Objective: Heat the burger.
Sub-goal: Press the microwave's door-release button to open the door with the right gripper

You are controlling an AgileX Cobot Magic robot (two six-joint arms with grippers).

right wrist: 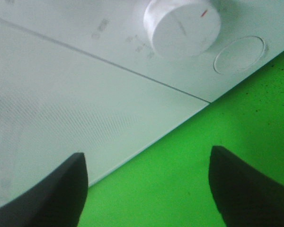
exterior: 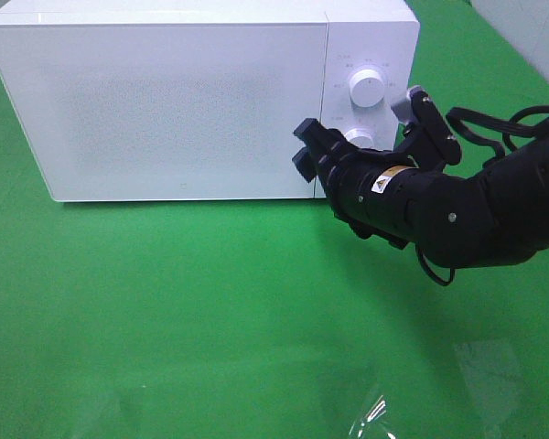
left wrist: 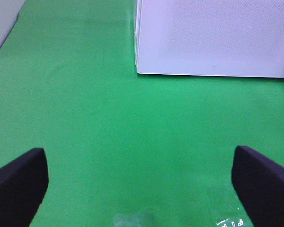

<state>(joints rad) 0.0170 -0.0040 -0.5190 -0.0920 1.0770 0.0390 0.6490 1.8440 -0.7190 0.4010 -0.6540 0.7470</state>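
Observation:
The burger is out of view in every frame. A white microwave (exterior: 165,101) stands at the back of the green cloth with its door shut. My right gripper (exterior: 306,146) hovers just in front of the seam between the door and the control panel, beside the lower dial (exterior: 358,137). In the right wrist view it (right wrist: 149,189) is open with nothing between its dark fingers (right wrist: 52,189), and a white dial (right wrist: 182,26) and a round button (right wrist: 239,54) lie ahead. My left gripper (left wrist: 142,189) is open and empty over bare cloth, short of the microwave's corner (left wrist: 213,38).
The upper dial (exterior: 365,87) sits on the panel above the lower one. The right arm (exterior: 476,210) reaches in from the right edge. A glinting clear scrap (exterior: 371,421) lies near the front edge of the green cloth (exterior: 165,302).

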